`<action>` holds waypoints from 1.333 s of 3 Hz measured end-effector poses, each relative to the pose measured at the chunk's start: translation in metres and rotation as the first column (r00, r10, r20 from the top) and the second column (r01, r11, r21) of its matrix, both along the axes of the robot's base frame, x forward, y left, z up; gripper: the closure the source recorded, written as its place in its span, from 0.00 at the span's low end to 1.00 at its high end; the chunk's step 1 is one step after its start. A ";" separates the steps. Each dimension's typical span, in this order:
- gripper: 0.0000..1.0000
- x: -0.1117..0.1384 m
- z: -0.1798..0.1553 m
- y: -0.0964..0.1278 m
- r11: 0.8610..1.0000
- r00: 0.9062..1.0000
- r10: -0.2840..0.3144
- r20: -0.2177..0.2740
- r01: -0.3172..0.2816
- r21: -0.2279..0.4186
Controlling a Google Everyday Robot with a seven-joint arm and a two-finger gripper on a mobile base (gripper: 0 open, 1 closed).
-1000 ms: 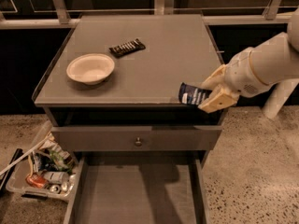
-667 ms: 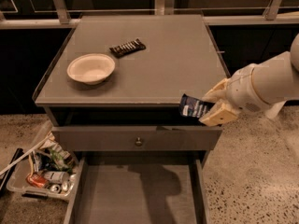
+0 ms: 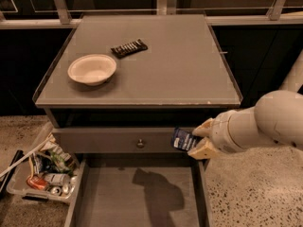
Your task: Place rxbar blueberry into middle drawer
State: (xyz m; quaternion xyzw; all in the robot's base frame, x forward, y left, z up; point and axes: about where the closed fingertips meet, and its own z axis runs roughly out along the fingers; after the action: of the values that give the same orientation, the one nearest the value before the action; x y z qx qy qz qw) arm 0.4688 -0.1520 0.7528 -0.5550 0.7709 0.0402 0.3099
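My gripper (image 3: 196,140) reaches in from the right and is shut on the rxbar blueberry (image 3: 182,139), a small dark blue bar with white lettering. It holds the bar in the air in front of the grey front panel with a round knob (image 3: 140,143), above the right rear corner of the middle drawer (image 3: 118,202). The drawer is pulled open, with a plain grey floor that carries the arm's shadow.
On the cabinet top (image 3: 180,74) sit a white bowl (image 3: 92,69) and a black-brown bar with white lettering (image 3: 129,48). A clear bin of cans and rubbish (image 3: 40,174) stands on the floor at the left of the drawer.
The gripper has moved down with the bar, from the cabinet top's right front edge to in front of the knobbed panel, just above the open drawer.
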 end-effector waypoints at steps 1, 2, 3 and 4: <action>1.00 0.000 0.000 0.000 1.000 1.000 0.000 0.000 0.000 0.000; 1.00 -0.002 -0.010 0.005 0.999 1.000 0.011 -0.019 -0.011 0.040; 1.00 -0.011 -0.043 0.023 0.990 0.998 0.051 -0.026 -0.047 0.136; 1.00 -0.021 -0.073 0.040 0.984 0.997 0.076 0.001 -0.075 0.164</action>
State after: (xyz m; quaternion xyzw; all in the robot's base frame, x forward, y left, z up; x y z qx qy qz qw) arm 0.4474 -0.1123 0.6795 -0.5564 0.7443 0.1168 0.3505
